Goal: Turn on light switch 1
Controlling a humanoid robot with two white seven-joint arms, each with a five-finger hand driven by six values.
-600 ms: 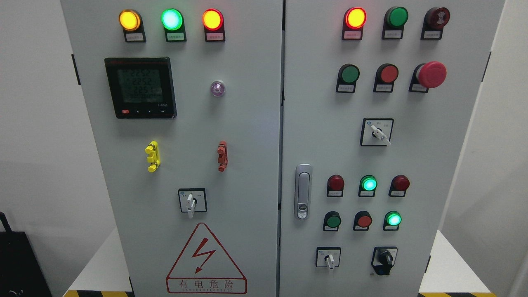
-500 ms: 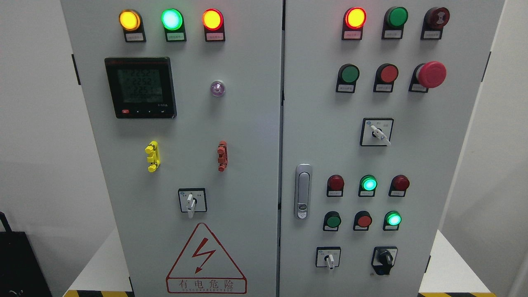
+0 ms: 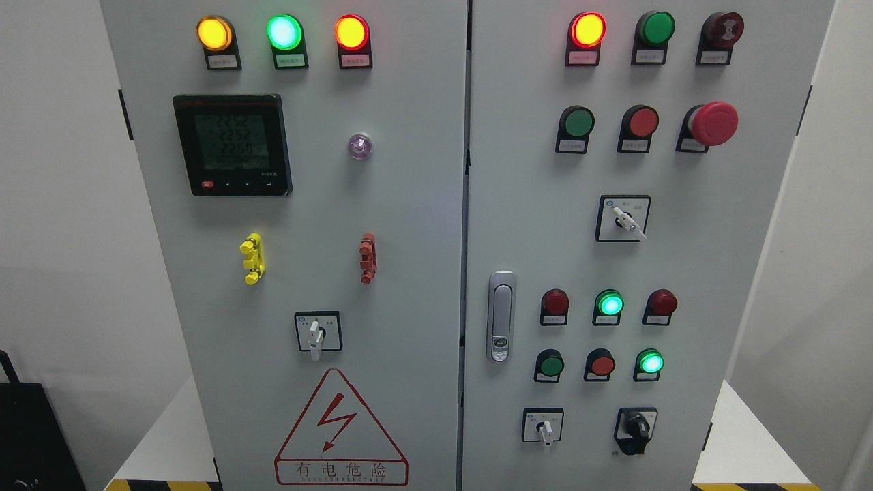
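Observation:
A grey control cabinet point(image 3: 423, 225) with two doors fills the head view. Low on the right door a row of lamps shows dark red point(image 3: 554, 301), lit green point(image 3: 609, 303) and dark red point(image 3: 661, 301). Under them sit a green push button point(image 3: 550, 365), a red push button point(image 3: 601, 365) and a lit green one point(image 3: 650, 362). Below are a white lever selector point(image 3: 544, 428) and a black rotary knob point(image 3: 638, 426). The labels are too small to read, so I cannot tell which is switch 1. Neither of my hands shows.
More selectors sit at the right door's middle point(image 3: 624, 219) and on the left door point(image 3: 314, 334). A red mushroom stop button point(image 3: 713, 123), a metal door handle point(image 3: 500, 316), a digital meter point(image 3: 232, 144) and a warning triangle point(image 3: 339, 429) are on the panel.

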